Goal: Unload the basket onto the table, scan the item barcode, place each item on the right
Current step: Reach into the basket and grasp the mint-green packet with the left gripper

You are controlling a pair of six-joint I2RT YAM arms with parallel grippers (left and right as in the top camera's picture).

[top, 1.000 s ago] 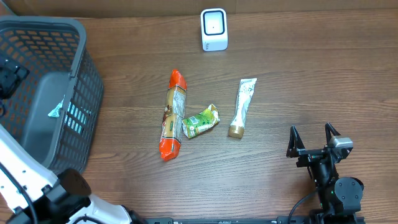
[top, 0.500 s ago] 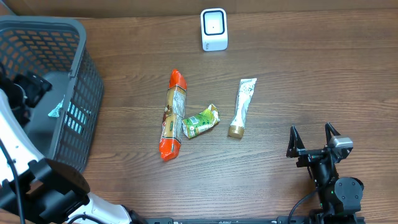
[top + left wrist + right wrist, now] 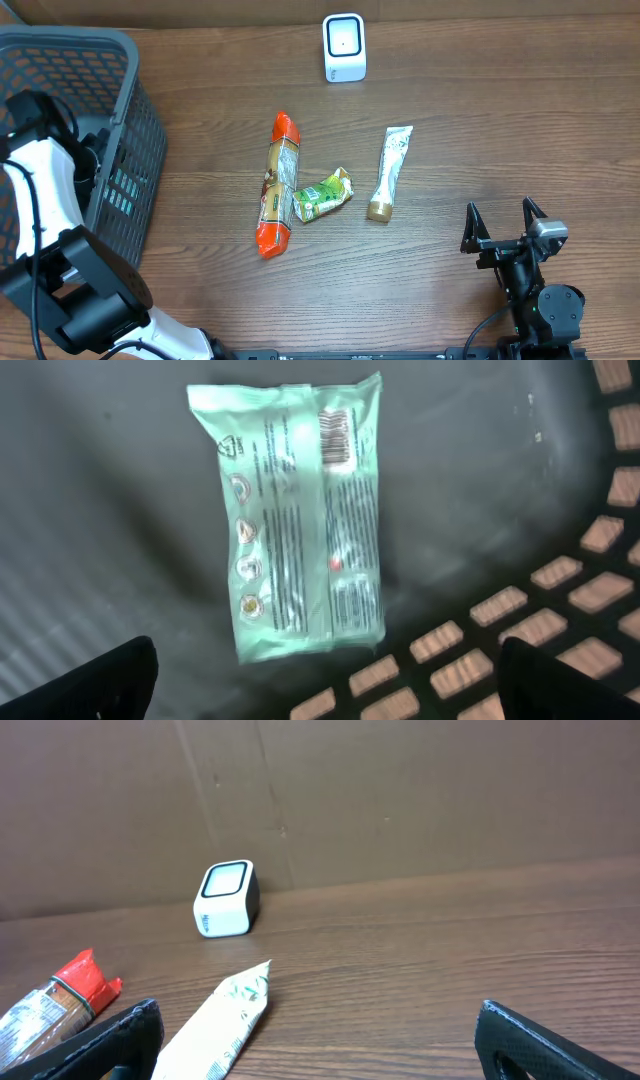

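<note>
Pale green packet [image 3: 300, 520], left wrist view: a barcode [image 3: 336, 435] near its top edge and a triangular mark [image 3: 228, 446] at one corner; columns of fine print too small to read. Tube [image 3: 389, 170] on the worktop [image 3: 500, 120]: print illegible.

Shop checkout setup w/ basket [image 3: 140, 170], barcode scanner [image 3: 344, 47]

table [image 3: 500, 120]: dark brown, wood grain running across
basket [image 3: 120, 45]: dark grey, walls an open grid
packet [image 3: 300, 520] under my left wrist: pale mint green with small dark print and one red dot
barcode [image 3: 336, 437]: black bars on white
scanner [image 3: 344, 46]: white
long wrapper [image 3: 279, 185]: orange-red ends, brown and pale middle
small pouch [image 3: 323, 195]: bright green, yellowish patches
tube [image 3: 390, 170]: cream white, gold-brown cap
my right gripper [image 3: 499, 208]: black
</note>
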